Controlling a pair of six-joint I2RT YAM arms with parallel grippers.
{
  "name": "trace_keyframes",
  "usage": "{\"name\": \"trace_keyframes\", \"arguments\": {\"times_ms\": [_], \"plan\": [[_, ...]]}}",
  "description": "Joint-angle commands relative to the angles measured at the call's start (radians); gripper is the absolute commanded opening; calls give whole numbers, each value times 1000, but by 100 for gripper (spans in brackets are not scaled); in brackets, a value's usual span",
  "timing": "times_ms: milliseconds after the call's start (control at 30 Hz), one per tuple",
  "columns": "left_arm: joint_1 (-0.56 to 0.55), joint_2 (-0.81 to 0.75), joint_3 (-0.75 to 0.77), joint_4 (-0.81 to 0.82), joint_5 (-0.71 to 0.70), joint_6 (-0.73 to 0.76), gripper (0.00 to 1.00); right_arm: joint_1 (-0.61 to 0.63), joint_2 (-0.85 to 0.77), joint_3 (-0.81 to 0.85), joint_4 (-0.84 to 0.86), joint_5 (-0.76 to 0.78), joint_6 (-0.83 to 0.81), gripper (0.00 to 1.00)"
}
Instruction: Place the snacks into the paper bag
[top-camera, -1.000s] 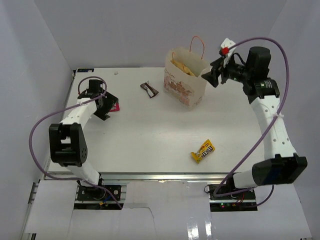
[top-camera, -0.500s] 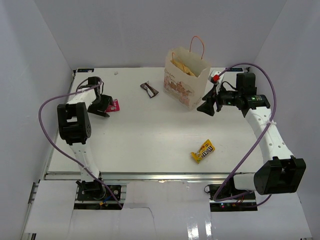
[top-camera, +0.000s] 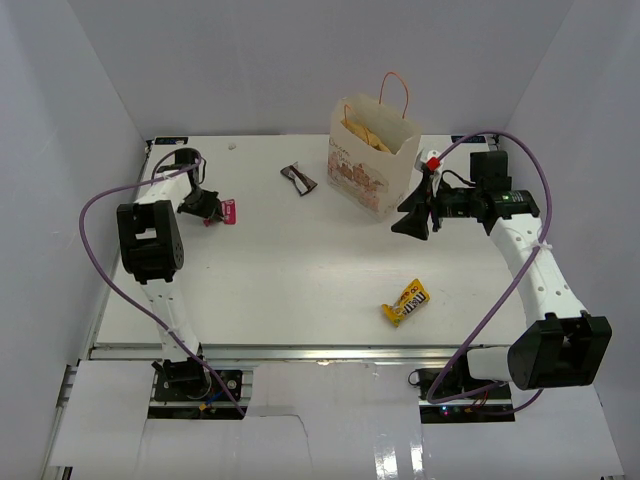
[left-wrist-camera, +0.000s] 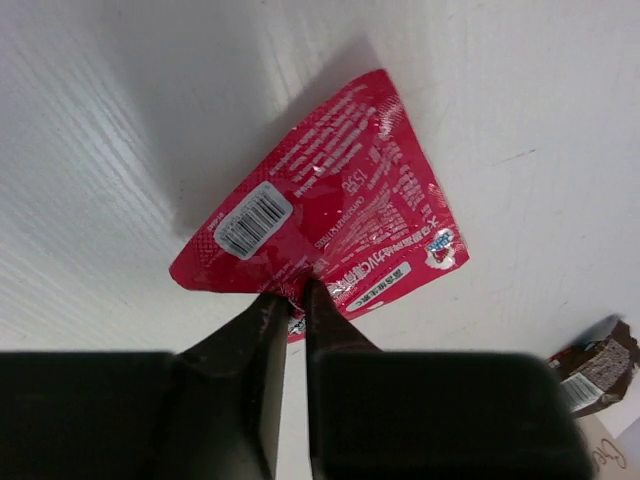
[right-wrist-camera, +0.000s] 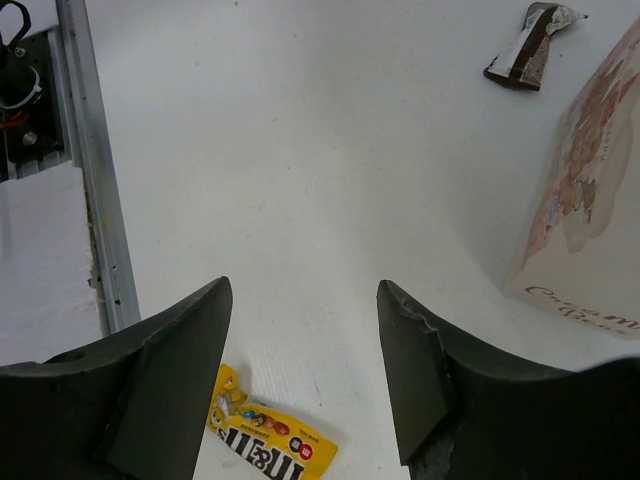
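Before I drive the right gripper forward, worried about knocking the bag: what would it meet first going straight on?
Probably the bare table. The right gripper, jaws open, points forward and slightly down between the paper bag and the yellow M&M's pouch, and neither lies in its line, though depth is hard to judge.

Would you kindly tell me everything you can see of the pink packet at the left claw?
The pink packet is a glossy, crinkled reddish-pink wrapper, foil-like and roughly triangular, with a white barcode patch and fine white print. It lies on the white table near its far left corner. The left claw pinches its near edge.
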Motion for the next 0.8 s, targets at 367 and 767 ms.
{"name": "trace_keyframes", "arguments": {"times_ms": [367, 767], "plan": [[-23, -354, -319, 362, 319, 638, 0, 94, 37, -60, 25, 156, 145, 52], [-292, -824, -953, 885, 766, 612, 0, 373, 212, -54, 322, 240, 814, 70]]}}
